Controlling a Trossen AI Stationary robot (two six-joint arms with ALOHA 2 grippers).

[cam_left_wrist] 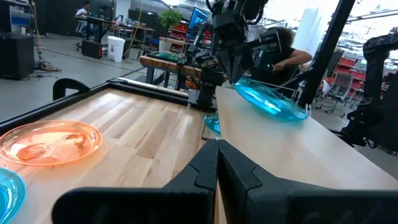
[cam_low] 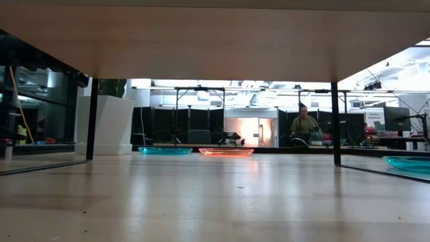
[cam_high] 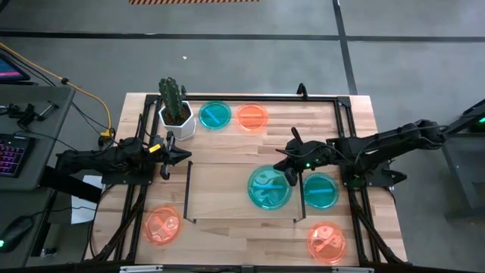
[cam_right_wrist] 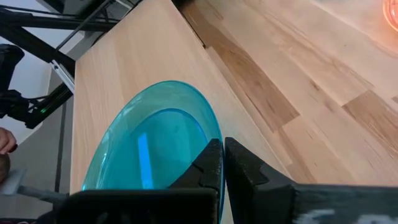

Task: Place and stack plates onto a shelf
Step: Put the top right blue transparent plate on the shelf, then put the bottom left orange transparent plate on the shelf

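One teal plate point(cam_high: 269, 189) sits tilted over the shelf's point(cam_high: 220, 193) right end, its right rim clenched by the right gripper point(cam_high: 291, 176); left gripper point(cam_high: 173, 156) waits pinched empty.

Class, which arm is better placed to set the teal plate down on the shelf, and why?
Right. The right gripper is shut on the teal plate, held tilted over the shelf. The left gripper is shut and empty at the shelf's left end.
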